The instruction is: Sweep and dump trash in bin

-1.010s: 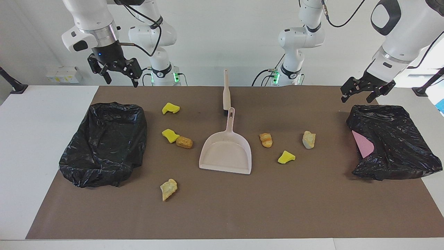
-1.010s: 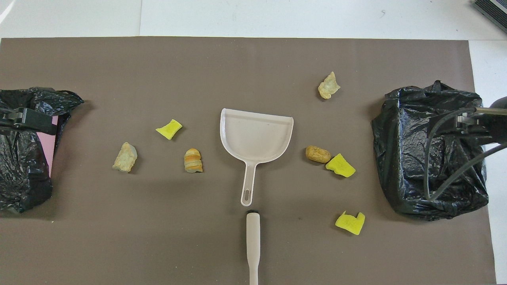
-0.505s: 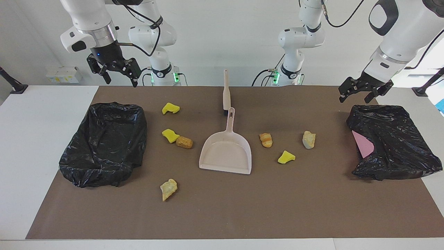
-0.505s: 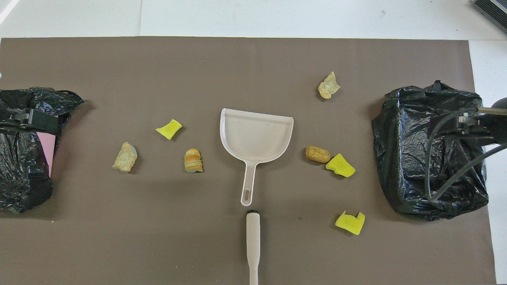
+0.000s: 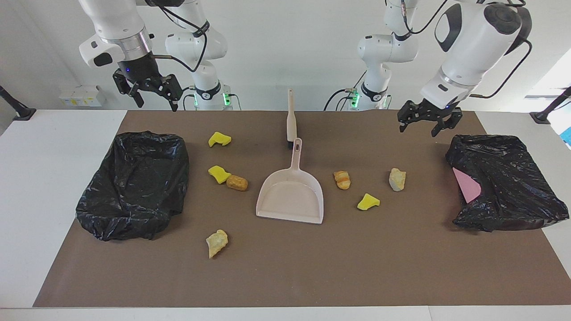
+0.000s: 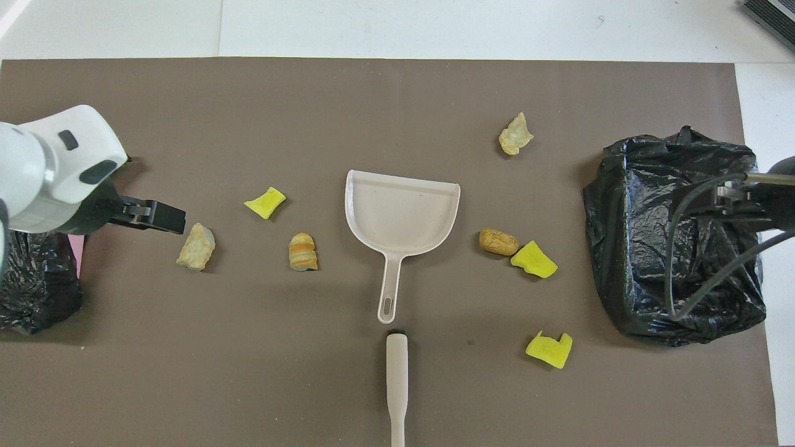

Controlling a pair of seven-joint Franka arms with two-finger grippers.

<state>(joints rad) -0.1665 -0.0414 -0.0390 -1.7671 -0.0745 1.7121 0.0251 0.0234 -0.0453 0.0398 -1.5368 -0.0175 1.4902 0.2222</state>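
Clock directions are read in the overhead view, centred on the dustpan [image 6: 402, 211], with 12 o'clock pointing away from the robots.

None of the trash has been swept yet; all seven pieces lie loose on the surface [image 6: 397, 93]. Toward 9 o'clock sit a yellow chunk [image 6: 265, 202], a striped orange lump [image 6: 302, 251] and a pale lump [image 6: 197, 246]. Between 3 and 4 o'clock a brown lump [image 6: 499, 242] touches a second yellow chunk [image 6: 533, 259]. A third yellow chunk [image 6: 549, 349] lies between 4 and 5, and another pale lump [image 6: 515, 134] at 2. The brush [image 6: 396, 379] lies at 6 o'clock, its end just beside the tip of the dustpan's handle. One black-bagged bin [image 6: 671, 236] stands at 3 o'clock and the other bin [image 6: 37, 292] at 9.

The left gripper [image 5: 426, 122] hangs with fingers open and empty, above the surface between the 9 o'clock bin and the pale lump. The right gripper [image 5: 149, 91] waits raised near the 3 o'clock bin, fingers also open.

The step in hand looks like fetching the tools. Because the two handles almost meet end to end, each gripper should descend squarely from above, fingers straddling its own handle mid-length, so neither nudges the other tool. The pan's mouth faces 12 o'clock, so keeping its lip flat on the surface will matter.
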